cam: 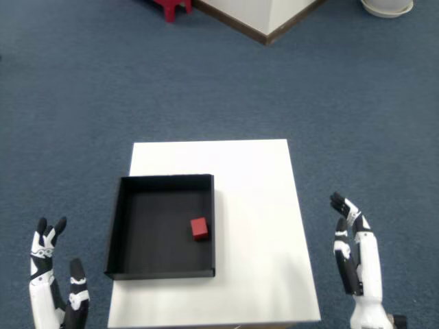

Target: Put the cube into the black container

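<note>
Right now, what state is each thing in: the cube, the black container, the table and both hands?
cube: lying inside the black container, right of its middle, held by nothing.
black container: upright, open-topped, on the table's left part.
table: white top, carrying only the container.
right hand: open, empty, off the table's right edge.
left hand: fingers apart, empty, off the table's left side.

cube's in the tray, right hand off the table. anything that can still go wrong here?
Little. The red cube lies inside the black container, near its right wall. The container sits at the white table's left edge, so a bump might push it off. The right hand hangs open beside the table's right edge; a careless swing may clip it.
</note>
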`<control>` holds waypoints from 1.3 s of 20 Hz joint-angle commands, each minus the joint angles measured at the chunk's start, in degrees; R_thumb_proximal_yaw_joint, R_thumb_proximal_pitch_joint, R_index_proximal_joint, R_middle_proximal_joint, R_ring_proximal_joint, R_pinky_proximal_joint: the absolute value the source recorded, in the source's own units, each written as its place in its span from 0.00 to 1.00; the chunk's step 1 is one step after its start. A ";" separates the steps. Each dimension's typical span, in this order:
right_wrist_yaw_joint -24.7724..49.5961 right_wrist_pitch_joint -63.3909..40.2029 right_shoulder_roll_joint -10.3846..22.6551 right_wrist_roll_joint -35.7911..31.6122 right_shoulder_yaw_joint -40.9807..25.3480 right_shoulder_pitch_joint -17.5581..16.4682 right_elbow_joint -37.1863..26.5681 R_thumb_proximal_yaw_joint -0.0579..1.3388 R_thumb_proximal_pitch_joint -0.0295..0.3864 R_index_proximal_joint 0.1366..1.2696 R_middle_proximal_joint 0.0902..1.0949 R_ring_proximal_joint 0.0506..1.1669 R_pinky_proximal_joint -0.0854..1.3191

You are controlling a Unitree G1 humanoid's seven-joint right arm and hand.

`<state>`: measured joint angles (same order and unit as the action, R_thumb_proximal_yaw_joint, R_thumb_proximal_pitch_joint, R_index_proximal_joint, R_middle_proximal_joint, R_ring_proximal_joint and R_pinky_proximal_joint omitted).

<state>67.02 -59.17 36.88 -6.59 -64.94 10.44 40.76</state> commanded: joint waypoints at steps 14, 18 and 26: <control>-6.19 -16.56 -5.62 -7.04 0.36 1.21 15.89 0.03 0.73 0.11 0.17 0.21 0.16; -5.46 -19.31 -5.55 -5.15 0.58 0.36 16.42 0.03 0.72 0.11 0.17 0.21 0.16; -3.07 -20.95 -5.59 -0.76 2.00 -0.69 16.50 0.03 0.72 0.10 0.17 0.22 0.16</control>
<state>62.70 -76.49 29.97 -7.17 -64.49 8.60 57.79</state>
